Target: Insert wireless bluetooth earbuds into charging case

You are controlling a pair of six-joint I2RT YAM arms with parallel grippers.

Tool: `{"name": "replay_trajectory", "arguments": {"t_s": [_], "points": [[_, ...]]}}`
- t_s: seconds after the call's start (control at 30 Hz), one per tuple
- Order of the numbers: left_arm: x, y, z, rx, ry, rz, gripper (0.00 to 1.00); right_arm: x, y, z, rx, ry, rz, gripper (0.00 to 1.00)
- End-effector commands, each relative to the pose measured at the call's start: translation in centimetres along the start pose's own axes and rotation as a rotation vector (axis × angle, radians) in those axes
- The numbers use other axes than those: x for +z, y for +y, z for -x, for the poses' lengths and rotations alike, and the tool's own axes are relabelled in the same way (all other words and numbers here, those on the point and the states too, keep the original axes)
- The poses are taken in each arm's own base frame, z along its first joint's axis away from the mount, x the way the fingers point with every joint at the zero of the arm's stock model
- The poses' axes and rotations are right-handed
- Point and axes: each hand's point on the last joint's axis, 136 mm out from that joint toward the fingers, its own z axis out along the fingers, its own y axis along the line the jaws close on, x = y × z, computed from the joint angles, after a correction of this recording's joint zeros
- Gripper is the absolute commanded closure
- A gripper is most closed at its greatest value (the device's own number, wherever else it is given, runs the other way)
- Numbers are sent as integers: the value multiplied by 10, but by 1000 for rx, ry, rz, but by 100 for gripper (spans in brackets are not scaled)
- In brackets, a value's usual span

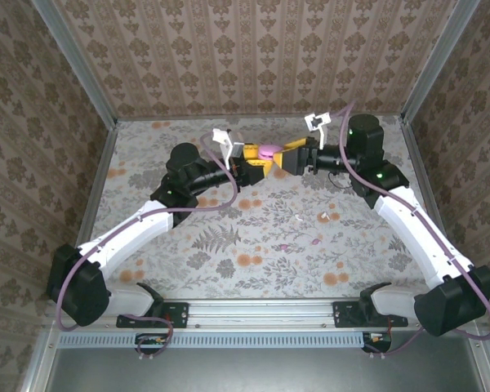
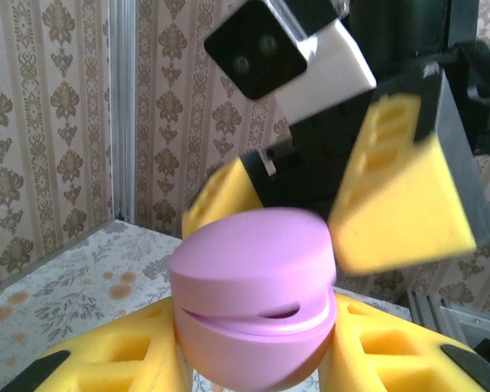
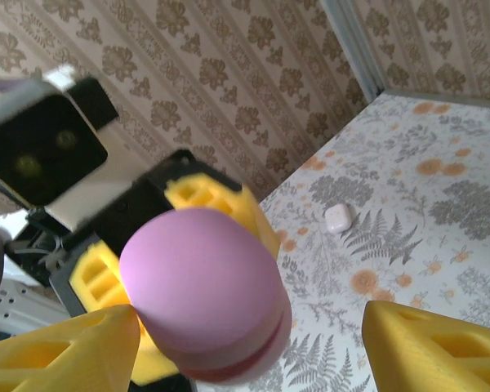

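A round pink plastic charging case (image 2: pixel 253 302) is held off the table (image 1: pixel 229 253) at the far centre of the scene, where the two arms meet. It is clamped at its lower half by the left hand (image 2: pixel 253 359), whose yellow foam-faced fingers (image 2: pixel 114 359) are pressed against it on either side. The lid is seen slightly ajar, with a thin dark slit between it and the base. The right hand (image 3: pixel 249 331) is brought in from the right at the level of the lid, with its jaws set wide. In the right wrist view the case is seen just beside one of its fingers, while a clear gap is left to the other. Whether the lid is touched by that nearer finger cannot be told. A small glossy white earbud (image 3: pixel 336 218) is seen lying on the floral print of the table, nearer than the two hands and a little to the right, well apart from the case. Other tiny pale specks are visible near it in the top view, too small to be identified. Patterned wallpaper (image 1: pixel 253 57) is seen behind the table.
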Motion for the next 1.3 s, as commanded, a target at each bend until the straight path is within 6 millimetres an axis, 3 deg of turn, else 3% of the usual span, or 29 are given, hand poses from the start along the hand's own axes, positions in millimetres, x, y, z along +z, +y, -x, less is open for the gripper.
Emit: {"name": "replay_trajectory", "arguments": {"t_s": [0.0, 0.2, 0.33, 0.43, 0.6, 0.67, 0.73, 0.83, 0.97, 1.07, 1.27], "points": [[1, -20, 7, 55, -14, -73, 62, -1, -11, 21, 19, -57, -71, 26], [0, -17, 7, 52, -15, -57, 62, 0, -8, 27, 26, -71, -50, 25], [0, -16, 4, 51, -14, -48, 62, -7, -17, 34, 58, -102, -138, 23], [0, -12, 3, 49, -14, -30, 62, -10, 3, 40, 42, -98, -76, 19], [-1, -7, 0, 46, -21, 2, 62, -31, 26, 54, 5, -145, -68, 16], [-2, -2, 2, 47, -33, 36, 62, -44, 23, 58, 15, -167, -115, 16], [-3, -1, 3, 48, -38, 41, 62, -57, 8, 56, 36, -189, -211, 16], [-5, -2, 4, 55, -45, 49, 62, -80, -44, 37, 162, -201, -420, 20], [-7, -3, 3, 55, -39, 54, 62, -111, -114, -13, 471, -170, -621, 39], [-11, -4, 1, 50, -32, 58, 62, -118, -138, -50, 579, -119, -662, 47], [-19, -8, -2, 35, -30, 73, 62, -127, -160, -123, 676, 99, -793, 56]]}}
